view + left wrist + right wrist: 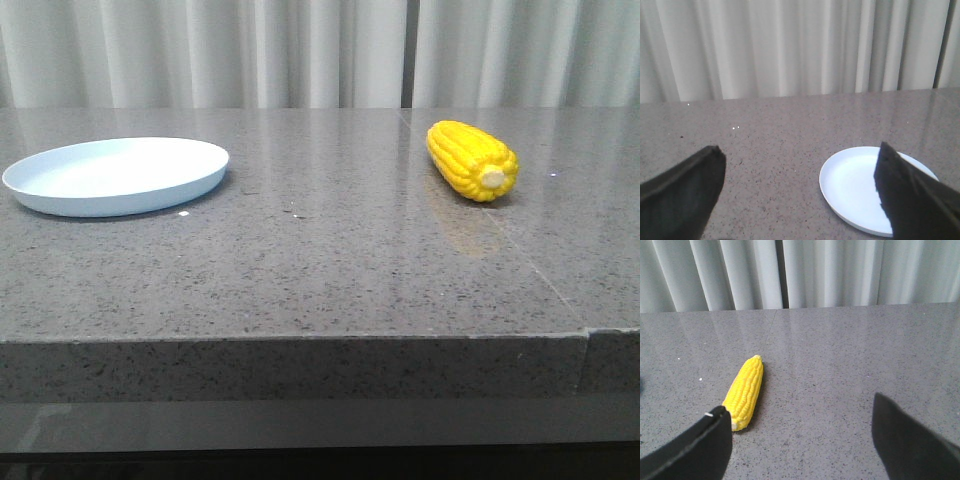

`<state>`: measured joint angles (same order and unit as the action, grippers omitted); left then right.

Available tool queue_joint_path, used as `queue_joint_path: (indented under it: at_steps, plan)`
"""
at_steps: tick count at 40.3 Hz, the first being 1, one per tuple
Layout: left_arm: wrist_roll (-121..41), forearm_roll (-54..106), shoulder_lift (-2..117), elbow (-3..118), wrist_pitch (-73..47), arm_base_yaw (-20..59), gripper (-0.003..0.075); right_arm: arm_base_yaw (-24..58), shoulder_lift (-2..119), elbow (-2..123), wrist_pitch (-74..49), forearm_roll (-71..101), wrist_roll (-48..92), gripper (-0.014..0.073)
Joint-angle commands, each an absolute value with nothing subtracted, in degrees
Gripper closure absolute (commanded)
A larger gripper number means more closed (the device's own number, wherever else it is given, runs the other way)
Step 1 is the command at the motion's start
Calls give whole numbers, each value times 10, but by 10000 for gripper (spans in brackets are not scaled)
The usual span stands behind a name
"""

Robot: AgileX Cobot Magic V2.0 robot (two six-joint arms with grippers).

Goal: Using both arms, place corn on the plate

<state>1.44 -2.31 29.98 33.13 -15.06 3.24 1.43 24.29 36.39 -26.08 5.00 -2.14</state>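
Observation:
The yellow corn (pixel 471 160) lies on the grey stone table at the right, its pale cut end facing the front. The pale blue-white plate (pixel 116 175) sits at the left, empty. Neither gripper shows in the front view. In the left wrist view my left gripper (pixel 800 170) is open, above the table, with the plate (pixel 860 190) beyond and partly behind one finger (pixel 910 195). In the right wrist view my right gripper (pixel 800 425) is open, and the corn (pixel 746 391) lies just beyond one finger (pixel 695 450), apart from it.
The grey stone table (pixel 320 260) has a front edge close to the camera and a seam running back at the right. Pale curtains (pixel 300 50) hang behind the table.

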Motion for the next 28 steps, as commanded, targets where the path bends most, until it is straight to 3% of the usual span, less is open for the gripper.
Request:
queue_joint_path:
  at_steps: [1, 12, 28]
  plan:
    - [17, -17, 368, 392, -149, 34, 170, 11, 251, 382, -222, 50, -17, -7]
    - [17, -17, 609, 571, -338, 34, 176, 11, 251, 382, -221, 50, -17, -7]
    - [5, 4, 839, 726, -449, 54, 176, 11, 251, 382, -221, 50, -17, -7]
